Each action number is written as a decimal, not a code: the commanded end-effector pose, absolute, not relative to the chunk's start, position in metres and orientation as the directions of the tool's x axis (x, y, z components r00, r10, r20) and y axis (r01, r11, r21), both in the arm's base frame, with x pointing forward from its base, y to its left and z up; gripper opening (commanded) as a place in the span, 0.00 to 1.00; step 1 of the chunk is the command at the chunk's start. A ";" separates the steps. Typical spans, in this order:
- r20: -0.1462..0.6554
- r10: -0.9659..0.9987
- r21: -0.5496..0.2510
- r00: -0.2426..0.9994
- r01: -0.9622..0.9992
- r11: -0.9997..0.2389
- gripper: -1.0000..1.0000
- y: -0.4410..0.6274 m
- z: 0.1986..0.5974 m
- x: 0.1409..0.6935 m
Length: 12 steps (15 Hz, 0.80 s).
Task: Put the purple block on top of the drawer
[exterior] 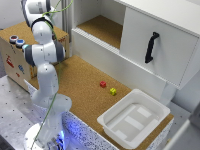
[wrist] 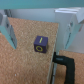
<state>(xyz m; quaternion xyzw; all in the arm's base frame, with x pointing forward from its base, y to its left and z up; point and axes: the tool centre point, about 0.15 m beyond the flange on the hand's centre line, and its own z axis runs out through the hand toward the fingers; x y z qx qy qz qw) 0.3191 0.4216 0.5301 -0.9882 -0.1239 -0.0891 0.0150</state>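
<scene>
The purple block (wrist: 40,45), with a yellow mark on its top face, rests on a cork surface (wrist: 25,62) in the wrist view. A short black handle (wrist: 65,64) shows just past that surface's edge, so this looks like the drawer's top. My gripper (wrist: 40,31) is open, with one finger (wrist: 9,30) on each side of the block, and neither touches it. In the exterior view the drawer (exterior: 15,57) stands at the left behind the arm, with round buttons (exterior: 16,40) on it. The gripper and the block are hidden there.
A red block (exterior: 103,84) and a yellow block (exterior: 113,91) lie on the cork table (exterior: 75,80). A white tray (exterior: 132,117) stands at the front right. The big white cabinet (exterior: 165,35) with a tall black handle (exterior: 151,47) fills the back right.
</scene>
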 end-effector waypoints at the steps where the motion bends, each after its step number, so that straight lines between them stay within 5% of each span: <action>1: 0.164 0.320 -0.078 0.933 0.335 -0.939 1.00 0.371 0.532 0.290; 6: 0.222 0.353 -0.156 0.909 0.391 -0.907 1.00 0.311 0.507 0.280; 12: 0.167 0.501 -0.085 0.849 0.519 -0.851 1.00 0.218 0.484 0.307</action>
